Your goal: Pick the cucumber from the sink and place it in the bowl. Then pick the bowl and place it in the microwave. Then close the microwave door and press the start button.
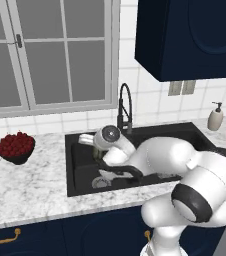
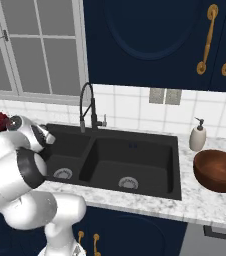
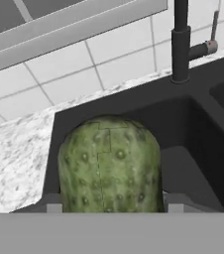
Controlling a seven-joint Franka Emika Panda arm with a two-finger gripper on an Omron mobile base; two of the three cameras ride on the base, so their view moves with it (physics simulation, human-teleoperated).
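kitchen, sink (image 2: 135,150) (black), marble counter (image 1: 30,180), cabinets (image 2: 150,40)

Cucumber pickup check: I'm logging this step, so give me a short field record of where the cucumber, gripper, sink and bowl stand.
cucumber: green, bumpy, close up in the hand view, between the gripper's finger tips
gripper: finger tips flank the cucumber on both sides; looks shut on it
location: over the left basin of the sink
bowl: reddish-brown, empty, on the counter right of the sink
faucet: black, behind the sink
task stage: cucumber not yet in the bowl
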